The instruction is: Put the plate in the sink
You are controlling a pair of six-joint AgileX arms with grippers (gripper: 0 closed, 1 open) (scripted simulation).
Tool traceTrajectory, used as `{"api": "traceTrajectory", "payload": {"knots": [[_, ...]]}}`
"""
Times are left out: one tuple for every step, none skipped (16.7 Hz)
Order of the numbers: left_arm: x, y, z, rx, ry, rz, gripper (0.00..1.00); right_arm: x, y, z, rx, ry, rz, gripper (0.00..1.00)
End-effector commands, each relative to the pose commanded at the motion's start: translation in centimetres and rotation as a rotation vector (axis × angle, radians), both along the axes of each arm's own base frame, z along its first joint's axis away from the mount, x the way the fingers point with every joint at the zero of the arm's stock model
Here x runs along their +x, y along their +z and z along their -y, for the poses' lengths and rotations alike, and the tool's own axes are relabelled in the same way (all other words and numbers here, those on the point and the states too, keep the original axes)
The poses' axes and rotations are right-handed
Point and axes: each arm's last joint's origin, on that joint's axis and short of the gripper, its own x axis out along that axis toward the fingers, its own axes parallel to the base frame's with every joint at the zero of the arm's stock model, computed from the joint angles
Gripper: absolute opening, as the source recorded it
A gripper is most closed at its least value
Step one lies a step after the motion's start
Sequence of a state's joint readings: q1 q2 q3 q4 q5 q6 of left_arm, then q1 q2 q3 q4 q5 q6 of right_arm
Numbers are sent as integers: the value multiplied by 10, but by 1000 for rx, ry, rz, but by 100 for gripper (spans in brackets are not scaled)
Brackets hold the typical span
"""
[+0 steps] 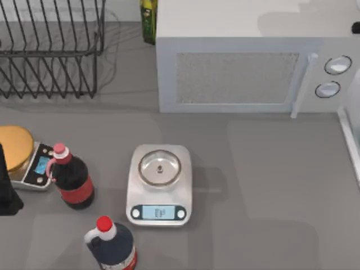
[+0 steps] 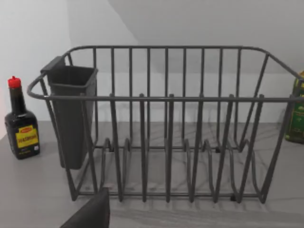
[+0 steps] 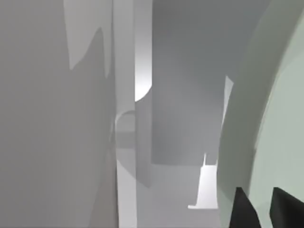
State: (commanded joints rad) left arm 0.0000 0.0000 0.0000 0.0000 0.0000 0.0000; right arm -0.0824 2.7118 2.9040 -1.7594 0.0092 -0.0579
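**Plate held at the sink, release pending**

The microwave [image 1: 242,67] is occupying twelve to two o'clock of the top view, and the sink [image 1: 350,143] is showing as a white edge strip at three o'clock. In the right wrist view the plate [image 3: 280,118] is standing on edge; the right gripper [image 3: 266,209] appears to be pinching its rim between dark fingers [image 3: 244,211], nearly shut. Lowering and release are remaining. The left gripper [image 2: 90,213] is idling at nine o'clock, facing the dish rack [image 2: 166,123]; its opening cannot be told.

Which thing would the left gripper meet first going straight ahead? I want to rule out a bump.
Probably the dish rack: it stands squarely ahead in the left wrist view, though how far off is unclear.
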Motion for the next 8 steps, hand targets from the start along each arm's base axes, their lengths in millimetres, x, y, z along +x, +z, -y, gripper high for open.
{"api": "traceTrajectory", "payload": {"knots": [[0,0,0,0,0,0,100,0,0,0,0,0,0,38],[0,0,0,0,0,0,100,0,0,0,0,0,0,45],[0,0,0,0,0,0,100,0,0,0,0,0,0,53],[0,0,0,0,0,0,100,0,0,0,0,0,0,60],[0,0,0,0,0,0,100,0,0,0,0,0,0,68],[0,0,0,0,0,0,100,0,0,0,0,0,0,75],[0,0,0,0,0,0,100,0,0,0,0,0,0,83],[0,0,0,0,0,0,100,0,0,0,0,0,0,90]]}}
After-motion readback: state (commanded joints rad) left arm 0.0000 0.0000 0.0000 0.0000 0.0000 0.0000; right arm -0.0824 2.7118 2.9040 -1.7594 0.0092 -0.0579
